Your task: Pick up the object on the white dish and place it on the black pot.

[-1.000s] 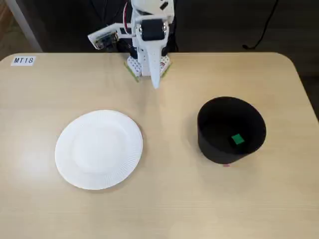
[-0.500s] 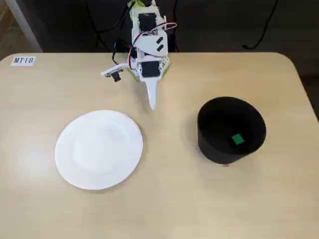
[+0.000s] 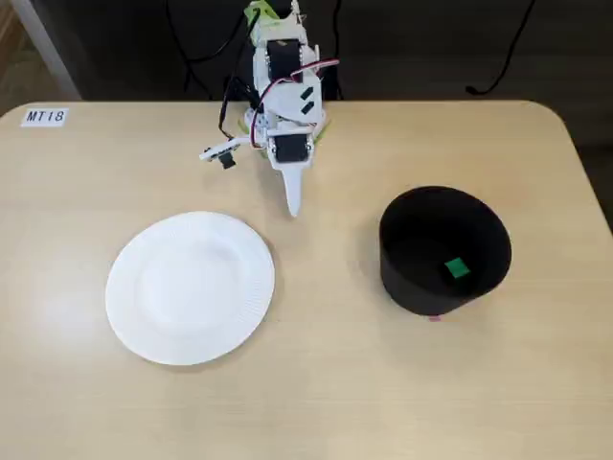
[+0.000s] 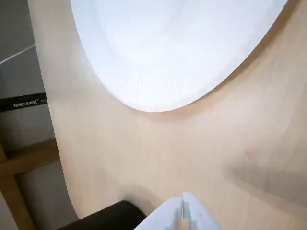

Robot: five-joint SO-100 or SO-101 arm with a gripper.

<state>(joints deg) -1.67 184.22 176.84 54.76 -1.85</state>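
We see the cube point(image 3: 457, 268) lying inside the pot point(image 3: 421, 287), on its floor, toward the pot's near-right side in the fixed view. The dish point(image 3: 153, 297) is bare. So, as we judge it, the placing is done and nothing is left to carry.

Our claw point(image 3: 293, 206) points down at the surface point(image 3: 316, 383) near the far edge, folded in close under the arm. Its two fingers are pressed together and pinch nothing; the wrist view shows the tips point(image 4: 183, 211) closed with only a thin seam between them.

From the claw, the pot stands toward the right edge and a little nearer to us in the fixed view, well apart. The dish lies the other way, toward the left edge, also apart. The cube is too small and square for a long axis to matter.

Nothing stands between claw and pot. A small white bracket point(image 3: 220, 153) sticks out beside the arm, and a label point(image 3: 45, 117) sits at the far-left corner. Any further reach would have to clear the pot's tall wall.
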